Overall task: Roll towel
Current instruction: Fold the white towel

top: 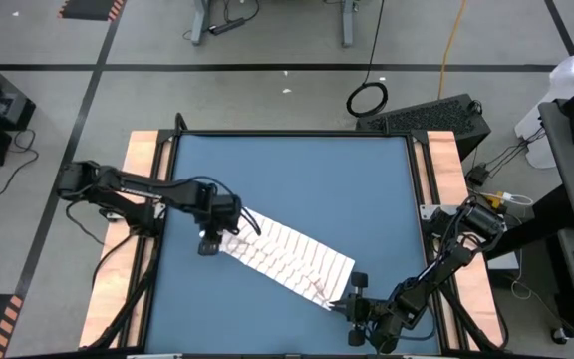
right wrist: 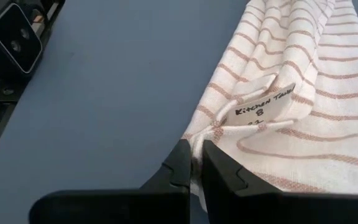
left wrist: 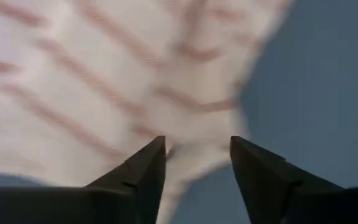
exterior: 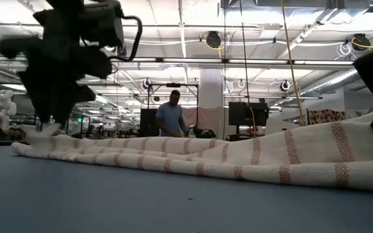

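Observation:
The towel [top: 287,254], white with thin reddish stripes, lies bunched in a long slanted band on the near half of the blue table [top: 287,170]. My left gripper [top: 210,242] stands over the towel's left end, pointing steeply down and open. A tip of the cloth [left wrist: 191,155] shows between its fingers. My right gripper [top: 352,299] is at the towel's near right corner, shut on it. In the low view the towel [exterior: 206,158] rises toward that corner [exterior: 368,126]. My left gripper has its fingers [left wrist: 148,168] on either side of the cloth tip; I cannot tell whether they touch it. My right gripper pinches the towel's corner edge [right wrist: 197,146] between its two fingers, right beside the sewn-on label [right wrist: 266,102]. The fingers slant down from the table's near right. The corner is raised a little and the rest lies on the table.
Wooden rails [top: 147,160] [top: 436,160] run along the table's left and right sides. A small camera box [right wrist: 14,31] sits at the table's edge. Bare blue table spans the far half. A person [exterior: 171,113] stands far off in the room.

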### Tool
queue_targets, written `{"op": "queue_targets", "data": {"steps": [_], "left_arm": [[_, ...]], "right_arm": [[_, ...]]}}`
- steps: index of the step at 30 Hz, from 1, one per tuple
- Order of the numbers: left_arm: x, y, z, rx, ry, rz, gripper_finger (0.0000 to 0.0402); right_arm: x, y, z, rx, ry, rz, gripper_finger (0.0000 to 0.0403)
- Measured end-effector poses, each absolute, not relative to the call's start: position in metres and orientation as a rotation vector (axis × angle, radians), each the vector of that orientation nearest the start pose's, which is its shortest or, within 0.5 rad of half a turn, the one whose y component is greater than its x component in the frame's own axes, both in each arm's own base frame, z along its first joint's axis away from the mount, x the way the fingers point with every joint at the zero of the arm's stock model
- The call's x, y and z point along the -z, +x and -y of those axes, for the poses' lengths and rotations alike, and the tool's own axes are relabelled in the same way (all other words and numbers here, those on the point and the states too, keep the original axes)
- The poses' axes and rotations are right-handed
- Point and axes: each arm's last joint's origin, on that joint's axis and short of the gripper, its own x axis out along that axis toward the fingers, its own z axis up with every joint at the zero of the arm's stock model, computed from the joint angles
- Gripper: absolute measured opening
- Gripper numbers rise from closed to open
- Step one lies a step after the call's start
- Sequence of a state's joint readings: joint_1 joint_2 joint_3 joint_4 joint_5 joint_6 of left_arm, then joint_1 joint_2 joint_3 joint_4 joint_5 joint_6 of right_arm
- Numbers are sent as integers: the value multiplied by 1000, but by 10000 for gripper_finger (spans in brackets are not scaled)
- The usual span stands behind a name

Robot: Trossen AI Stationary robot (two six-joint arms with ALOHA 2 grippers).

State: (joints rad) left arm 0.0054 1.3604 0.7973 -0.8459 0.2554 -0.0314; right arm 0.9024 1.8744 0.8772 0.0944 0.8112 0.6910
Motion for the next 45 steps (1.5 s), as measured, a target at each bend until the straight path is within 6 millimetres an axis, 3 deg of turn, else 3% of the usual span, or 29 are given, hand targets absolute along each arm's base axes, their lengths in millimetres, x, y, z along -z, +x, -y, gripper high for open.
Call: {"op": "queue_targets", "data": {"steps": [3,6,11,17,23,29,33,39,45], "left_arm": [[-197,214,17,245,-348,-1444,151],[-200,208,23,201,-358,-1490,121],[-198,209,18,4,-150,-1466,80],[-202,225,7,-114,73,-1277,59],[-200,225,-25,-229,69,-1272,86],[-188,216,-51,-255,-123,-1277,169],[-176,212,-53,-231,-95,-1273,210],[-163,210,-52,-206,-62,-1237,206],[-158,207,-50,-175,-83,-1248,156]], "right_arm": [[-114,225,-251,117,-9,-573,9],[-114,225,-252,116,-5,-571,9],[-114,226,-251,117,-11,-575,9],[-113,226,-250,118,-8,-578,9],[-113,226,-250,118,-4,-576,9],[-113,226,-250,117,-10,-577,9],[-113,226,-250,117,-12,-577,9],[-113,226,-250,116,-16,-578,9],[-113,226,-250,115,-17,-578,9]]}}
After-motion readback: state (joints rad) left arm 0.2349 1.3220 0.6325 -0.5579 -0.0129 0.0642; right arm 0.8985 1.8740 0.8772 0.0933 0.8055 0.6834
